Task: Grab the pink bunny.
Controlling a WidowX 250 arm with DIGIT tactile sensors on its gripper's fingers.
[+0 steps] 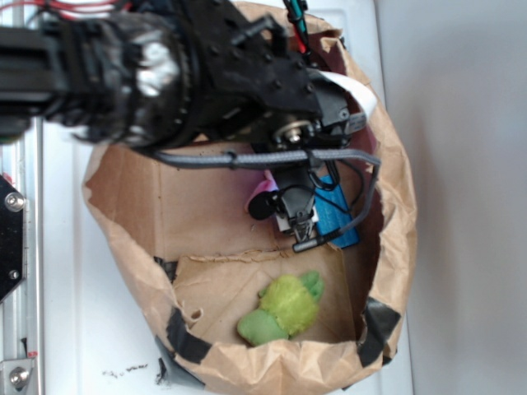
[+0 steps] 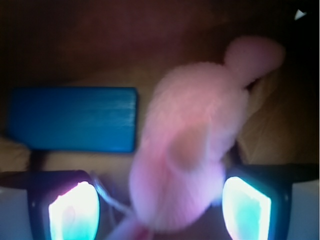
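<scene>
Down in the brown paper bag, the pincer hangs spread around the pink bunny, which looks light and squashy, best pinched across its plump middle, with a blue block at nine o'clock.

— What's carrying everything?

— I see a white tabletop, with a crumpled brown paper bag standing open on it.

— And on the bag's floor?

— The pink bunny lies there with a blue block just beside it. A green plush toy rests near the bag's front wall, apart from them
</scene>
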